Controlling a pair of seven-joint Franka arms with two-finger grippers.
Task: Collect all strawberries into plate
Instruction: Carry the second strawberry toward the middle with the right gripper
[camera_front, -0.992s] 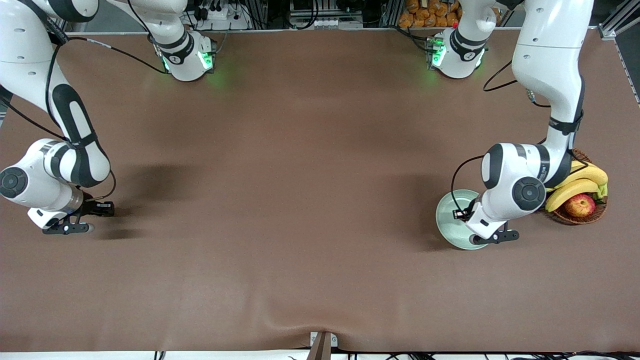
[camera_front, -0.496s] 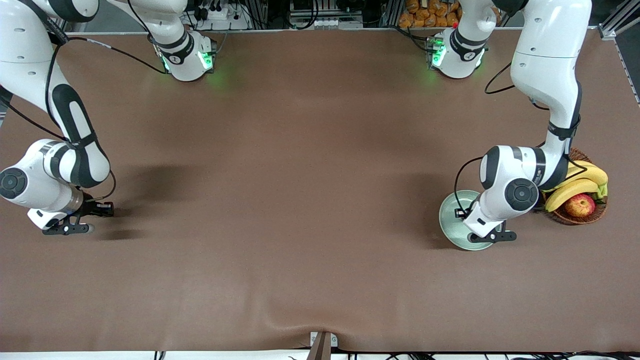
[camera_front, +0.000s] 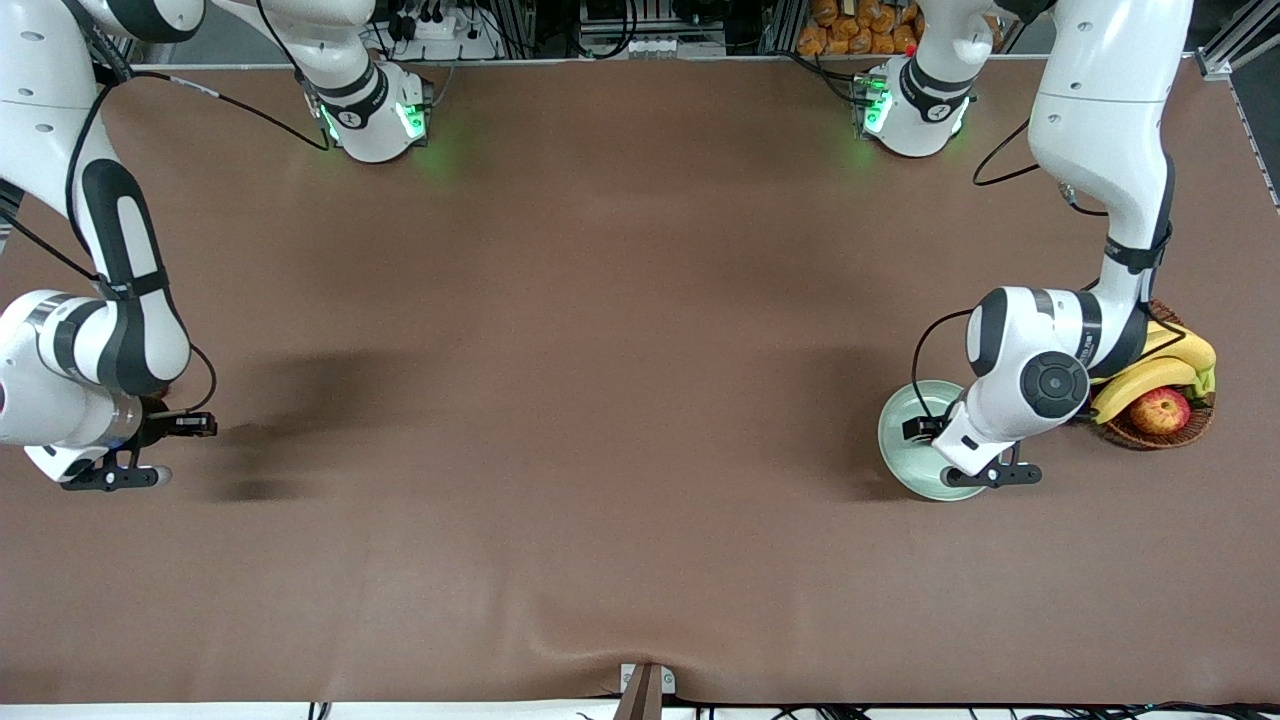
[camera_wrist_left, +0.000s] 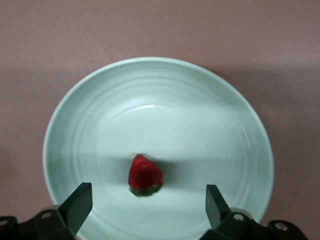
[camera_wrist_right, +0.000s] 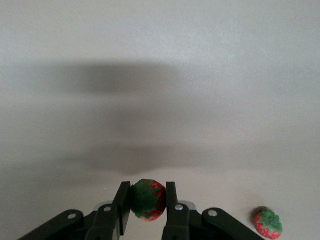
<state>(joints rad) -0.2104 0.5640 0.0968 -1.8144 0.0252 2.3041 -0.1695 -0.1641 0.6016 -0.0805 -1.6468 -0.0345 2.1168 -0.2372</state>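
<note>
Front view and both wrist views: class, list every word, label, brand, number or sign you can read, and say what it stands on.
No text can be read.
Left arm: small dark lettering on the forearm, too small to read.
Plate, strawberries, basket: no markings.

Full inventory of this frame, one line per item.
strawberries: 3, red with green caps; one in the plate, one in the right gripper, one on the table beside it
plate: 1, mint green, left arm's end
basket: 1, brown wicker, beside plate
bananas: bunch, yellow, in basket
apple: 1, red-yellow, in basket
table: 1, brown
left gripper: open, over plate
right gripper: shut on a strawberry
</note>
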